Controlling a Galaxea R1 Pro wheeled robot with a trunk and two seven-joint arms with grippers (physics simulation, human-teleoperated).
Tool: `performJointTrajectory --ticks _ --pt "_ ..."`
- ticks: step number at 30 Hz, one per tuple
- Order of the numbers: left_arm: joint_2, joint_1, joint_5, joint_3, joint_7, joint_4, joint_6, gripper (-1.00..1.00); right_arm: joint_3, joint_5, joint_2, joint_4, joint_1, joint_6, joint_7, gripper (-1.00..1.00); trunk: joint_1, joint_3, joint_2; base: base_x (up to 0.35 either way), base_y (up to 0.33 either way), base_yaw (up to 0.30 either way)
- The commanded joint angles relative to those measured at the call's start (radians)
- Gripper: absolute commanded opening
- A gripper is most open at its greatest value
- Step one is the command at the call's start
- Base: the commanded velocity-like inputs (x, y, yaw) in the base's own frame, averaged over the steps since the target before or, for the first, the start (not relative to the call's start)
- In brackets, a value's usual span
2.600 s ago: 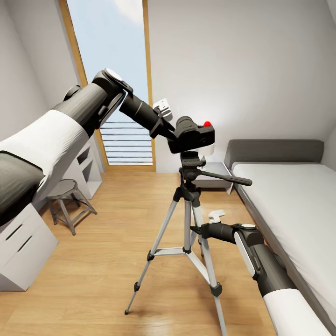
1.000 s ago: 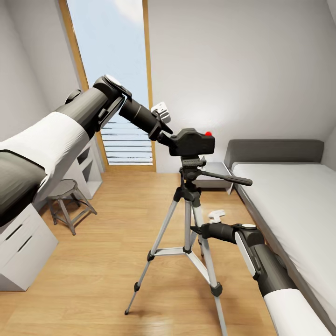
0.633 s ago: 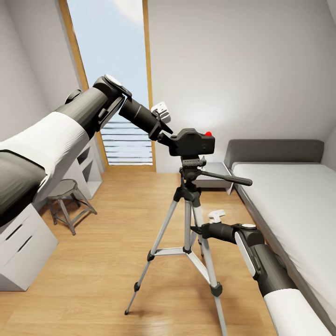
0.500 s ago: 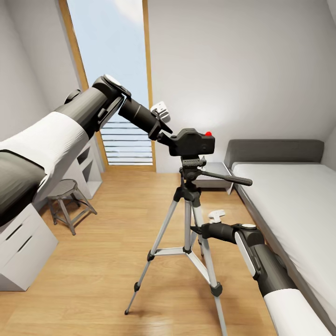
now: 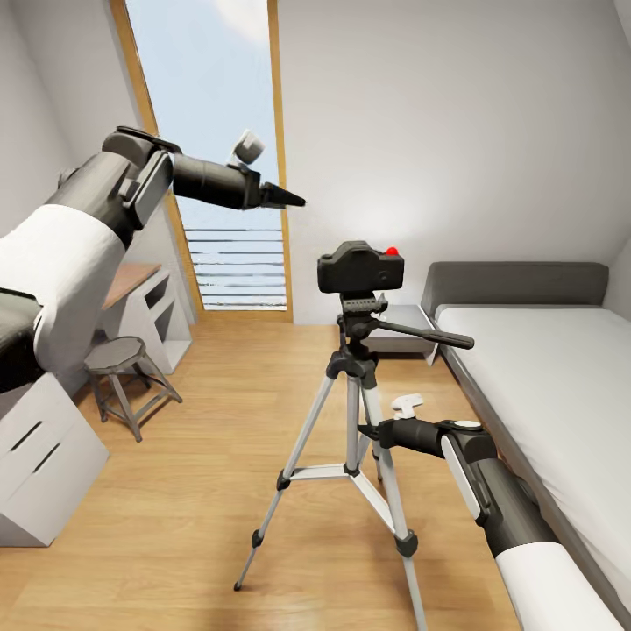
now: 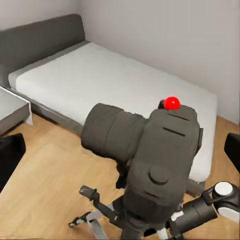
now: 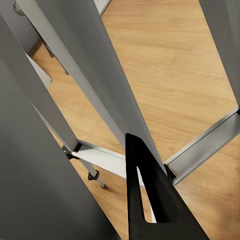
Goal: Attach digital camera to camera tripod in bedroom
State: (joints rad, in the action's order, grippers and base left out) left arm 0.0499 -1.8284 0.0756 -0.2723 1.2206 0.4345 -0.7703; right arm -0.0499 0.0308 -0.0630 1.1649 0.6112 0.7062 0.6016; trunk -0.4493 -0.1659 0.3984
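The black digital camera (image 5: pixel 359 267) with its red button (image 5: pixel 390 251) sits on the head of the camera tripod (image 5: pixel 353 394), which stands on the wood floor. My left gripper (image 5: pixel 285 197) hangs open in the air up and to the left of the camera, touching nothing. The left wrist view looks down on the camera (image 6: pixel 155 160), with the dark fingers (image 6: pixel 10 155) far apart at the sides. My right gripper (image 5: pixel 368 430) is low at a tripod leg (image 7: pixel 100 75) and shut on it; one black fingertip (image 7: pixel 150 200) lies against the leg.
The grey bed (image 5: pixel 543 377) with a white mattress runs along the right. A nightstand (image 5: pixel 399 320) stands behind the tripod. On the left are a stool (image 5: pixel 123 368), white drawers (image 5: pixel 44 456) and a desk below the tall window (image 5: pixel 219 131).
My left gripper has let go of the camera, opened, and lifted up and to the left. The camera stays level on the tripod head. The right arm has not moved.
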Motion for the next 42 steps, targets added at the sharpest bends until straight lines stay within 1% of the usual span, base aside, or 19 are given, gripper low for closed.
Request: performJointTrajectory --ticks 1,7,10,12,13,18,19,20,21,22,23,25,26,27,28,32,35,38,42 --pt "0.008 -0.001 0.01 0.002 -0.006 -0.004 -0.02 1.0 -0.001 -0.054 -0.001 -0.051 0.001 -0.01 -0.01 -1.0 -0.001 -0.002 0.002 0.0 0.0 0.0" --pt "0.065 0.003 0.031 0.031 -0.021 -0.057 -0.05 1.0 -0.001 -0.054 -0.001 -0.051 0.001 -0.01 -0.01 -1.0 -0.001 -0.002 0.002 0.0 0.0 0.0" --pt "0.105 0.01 0.069 0.036 -0.027 -0.093 -0.053 1.0 -0.001 -0.054 -0.001 -0.051 0.001 -0.01 -0.01 -1.0 -0.001 -0.002 0.002 0.0 0.0 0.0" --pt "0.122 0.016 0.082 0.036 -0.03 -0.109 -0.052 1.0 -0.001 -0.054 -0.001 -0.051 0.001 -0.01 -0.01 -1.0 -0.001 -0.002 0.002 0.0 0.0 0.0" --pt "0.139 0.03 0.09 0.037 -0.034 -0.126 -0.051 1.0 -0.001 -0.054 -0.001 -0.051 0.001 -0.01 -0.01 -1.0 -0.001 -0.002 0.002 0.0 0.0 0.0" --pt "0.194 0.144 0.101 0.037 -0.041 -0.176 -0.025 1.0 -0.001 -0.054 -0.001 -0.051 0.001 -0.01 -0.01 -1.0 -0.001 -0.002 0.002 0.0 0.0 0.0" --pt "0.218 0.184 0.103 0.038 -0.042 -0.185 -0.007 1.0 -0.001 -0.054 -0.001 -0.051 0.001 -0.01 -0.01 -1.0 -0.001 -0.002 0.002 0.0 0.0 0.0" --pt "0.23 0.204 0.105 0.038 -0.043 -0.191 0.004 1.0 -0.001 -0.054 -0.001 -0.051 0.001 -0.01 -0.01 -1.0 -0.001 -0.002 0.002 0.0 0.0 0.0" --pt "0.257 0.248 0.107 0.038 -0.043 -0.206 0.029 1.0 -0.001 -0.054 -0.001 -0.051 0.001 -0.009 -0.009 -1.0 -0.001 -0.002 0.002 0.0 0.0 0.0" --pt "0.271 0.27 0.108 0.038 -0.043 -0.215 0.043 1.0 -0.001 -0.054 -0.001 -0.051 0.001 -0.009 -0.009 -1.0 -0.001 -0.002 0.002 0.0 0.0 0.0" --pt "0.299 0.316 0.109 0.038 -0.044 -0.241 0.076 1.0 -0.001 -0.054 -0.001 -0.051 0.001 -0.009 -0.009 -1.0 -0.001 -0.002 0.002 0.0 0.0 0.0" --pt "0.328 0.359 0.11 0.038 -0.044 -0.272 0.115 1.0 -0.001 -0.054 -0.001 -0.051 0.001 -0.009 -0.008 -1.0 -0.001 -0.002 0.002 0.0 0.0 0.0" --pt "0.356 0.397 0.111 0.038 -0.045 -0.308 0.16 1.0 -0.001 -0.054 -0.001 -0.051 0.001 -0.009 -0.009 -1.0 -0.001 -0.002 0.002 0.0 0.0 0.0" --pt "0.37 0.413 0.111 0.038 -0.045 -0.327 0.184 1.0 -0.001 -0.054 -0.001 -0.051 0.001 -0.009 -0.009 -1.0 -0.001 -0.002 0.002 0.0 0.0 0.0" --pt "0.395 0.44 0.112 0.038 -0.045 -0.363 0.233 1.0 -0.001 -0.054 -0.001 -0.051 0.001 -0.009 -0.009 -1.0 -0.001 -0.002 0.002 0.0 0.0 0.0" --pt "0.441 0.498 0.115 0.038 -0.043 -0.416 0.326 1.0 -0.001 -0.054 -0.001 -0.051 0.001 -0.01 -0.009 -1.0 -0.001 -0.002 0.002 0.0 0.0 0.0" --pt "0.446 0.534 0.116 0.038 -0.035 -0.427 0.347 1.0 -0.001 -0.054 -0.001 -0.051 0.001 -0.01 -0.009 -1.0 -0.001 -0.002 0.002 0.0 0.0 0.0" --pt "0.436 0.561 0.117 0.039 -0.041 -0.431 0.355 1.0 -0.001 -0.054 -0.001 -0.051 0.001 -0.01 -0.009 -1.0 -0.001 -0.002 0.002 0.0 0.0 0.0" --pt "0.406 0.592 0.127 0.04 -0.053 -0.434 0.359 1.0 -0.001 -0.054 -0.001 -0.051 0.001 -0.009 -0.01 -1.0 -0.001 -0.002 0.002 0.0 0.0 0.0"
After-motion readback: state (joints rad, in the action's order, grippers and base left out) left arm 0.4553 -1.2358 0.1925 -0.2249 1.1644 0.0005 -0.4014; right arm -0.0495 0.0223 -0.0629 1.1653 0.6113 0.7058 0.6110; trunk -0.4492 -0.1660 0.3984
